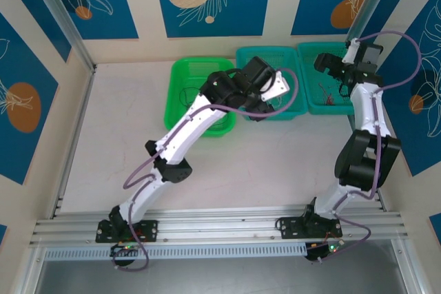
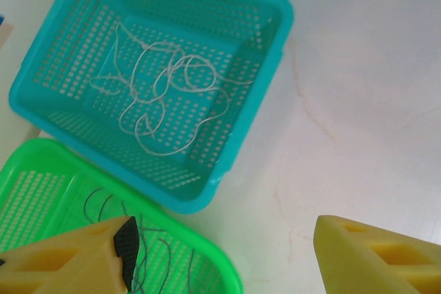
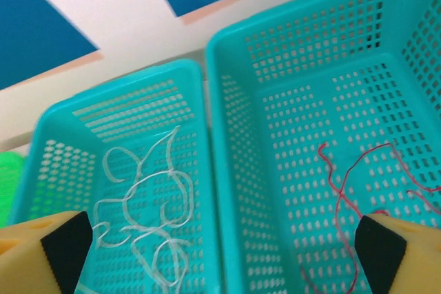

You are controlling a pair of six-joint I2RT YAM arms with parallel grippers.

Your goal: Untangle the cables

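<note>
Though the left pincer [image 2: 220, 256] and right pincer [image 3: 220, 246] gape empty, black cables [image 2: 165, 253] lie half-hidden behind a finger [image 2: 83, 256].

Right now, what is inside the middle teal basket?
Loops of pale whitish cable lie on the floor of the middle teal basket, nothing else visible. From above, the left arm covers part of that basket.

Red cable [image 3: 337, 215] runs off the lower edge (black cable [image 2: 165, 253] partly behind left gripper [image 2: 224, 239])
</note>
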